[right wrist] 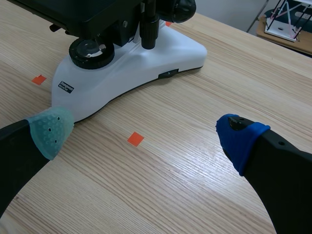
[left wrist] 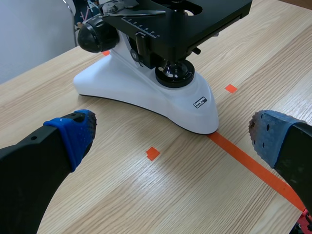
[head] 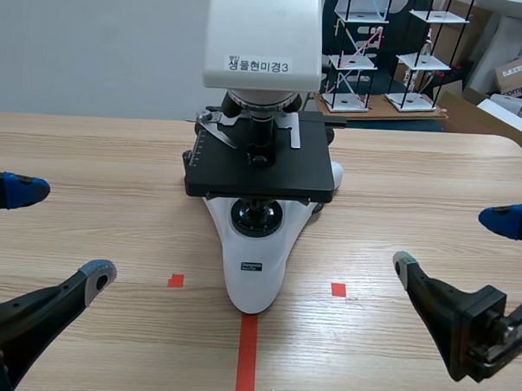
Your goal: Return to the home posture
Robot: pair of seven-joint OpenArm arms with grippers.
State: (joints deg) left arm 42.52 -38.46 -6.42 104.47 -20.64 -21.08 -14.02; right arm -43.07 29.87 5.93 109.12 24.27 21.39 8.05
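You are looking at both arms sitting low on the near side of the microscope [head: 258,174], one on each side of it and well apart from its white base. The left gripper [head: 62,233] is hanging to the microscope's left with its fingers spread wide, and nothing is lying between the pads [left wrist: 73,134]. The right gripper [head: 454,243] is hanging in a matching place to the microscope's right, also spread wide and carrying nothing. In both wrist views only bare table [head: 89,153] is showing between the fingers, with the microscope's base ahead of them and not touching either gripper.

The microscope itself is standing upright on the table. The rounded front of its base is resting on the far end of the tape line [head: 247,359], and one of the tape squares [head: 176,281] is lying on each side of that front.

Judging from this, you are dealing with a task that is close to finished. Both arms are drawn clear of the microscope, both tools are free, and the two sides are looking nearly symmetric. What you are not able to confirm is whether this is the exact home posture, since nothing here is marking it. At most a small settling of the arms is likely remaining.
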